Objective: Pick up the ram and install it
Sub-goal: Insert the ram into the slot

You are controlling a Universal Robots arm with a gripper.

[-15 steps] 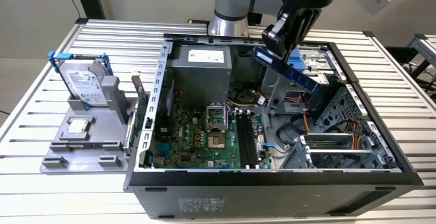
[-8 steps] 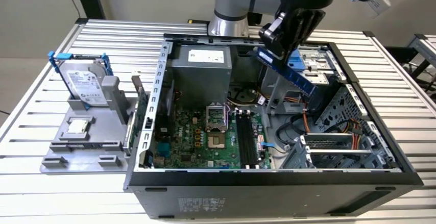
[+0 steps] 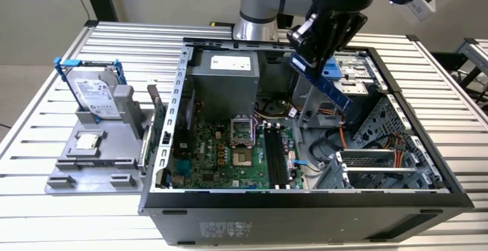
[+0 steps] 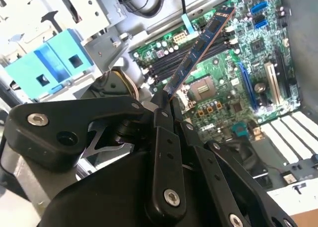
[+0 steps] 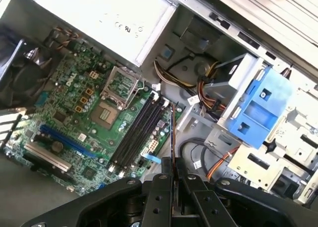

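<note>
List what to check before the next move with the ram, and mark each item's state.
1. Grip: the gripper is shut on the ram at one end: ok.
2. Memory slots look empty: ok.
3. Ram lined up with the slots: not ok. It hangs tilted above the case, toward the exterior view's right of them.
4. Slot latches open: cannot tell.
5. Computer case side open, motherboard exposed: ok.
</note>
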